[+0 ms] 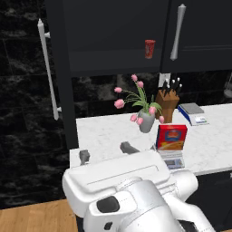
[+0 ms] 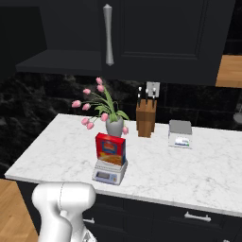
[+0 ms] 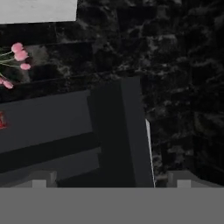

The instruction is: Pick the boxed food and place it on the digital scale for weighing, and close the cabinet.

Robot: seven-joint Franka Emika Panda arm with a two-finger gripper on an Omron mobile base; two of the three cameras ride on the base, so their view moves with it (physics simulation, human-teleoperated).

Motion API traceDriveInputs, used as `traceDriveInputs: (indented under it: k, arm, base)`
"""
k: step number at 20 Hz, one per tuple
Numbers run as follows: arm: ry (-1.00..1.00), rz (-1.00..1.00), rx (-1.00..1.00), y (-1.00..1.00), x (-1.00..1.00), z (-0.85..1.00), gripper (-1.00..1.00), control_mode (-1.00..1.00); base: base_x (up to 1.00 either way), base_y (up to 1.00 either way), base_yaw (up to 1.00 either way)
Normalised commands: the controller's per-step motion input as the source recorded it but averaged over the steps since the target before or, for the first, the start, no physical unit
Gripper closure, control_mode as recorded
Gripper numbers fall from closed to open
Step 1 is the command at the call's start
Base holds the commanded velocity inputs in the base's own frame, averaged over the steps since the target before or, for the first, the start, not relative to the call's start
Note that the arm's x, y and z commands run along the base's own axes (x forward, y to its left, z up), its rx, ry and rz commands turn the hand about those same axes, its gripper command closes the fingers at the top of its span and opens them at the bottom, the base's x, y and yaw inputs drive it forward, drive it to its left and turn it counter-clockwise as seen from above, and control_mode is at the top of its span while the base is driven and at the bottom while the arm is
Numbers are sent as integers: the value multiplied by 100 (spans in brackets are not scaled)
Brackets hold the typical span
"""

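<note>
Low in the left base view we see our gripper [image 1: 104, 152] spread wide, holding nothing; mid-frame the boxed food [image 1: 171, 137] stands upright on the digital scale [image 1: 172, 159]; upper left, the cabinet [image 1: 113, 36] door hangs open.

boxed food [image 2: 111, 149] on digital scale [image 2: 109, 173] — flower vase [image 2: 114, 125] just behind

The hand view looked at the cabinet [image 3: 118, 131], whose dark door stood edge-on across the middle before black marbled wall tiles [image 3: 183, 65]. Pink tulips [image 3: 17, 54] showed at the left edge, and a pale countertop [image 3: 39, 9] corner lay top left.
</note>
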Motion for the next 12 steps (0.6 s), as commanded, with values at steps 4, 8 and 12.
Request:
traceDriveInputs:
  k: [4, 8, 12]
  arm:
    - [-33, 0, 0, 68, -32, 0, -100, -100]
    - [-8, 0, 5, 72, -5, 0, -100, -100]
    - [-14, 0, 8, 95, 0, 0, -100, -100]
  base:
    - [0, 0, 0]
    - [0, 0, 0]
    - [0, 0, 0]
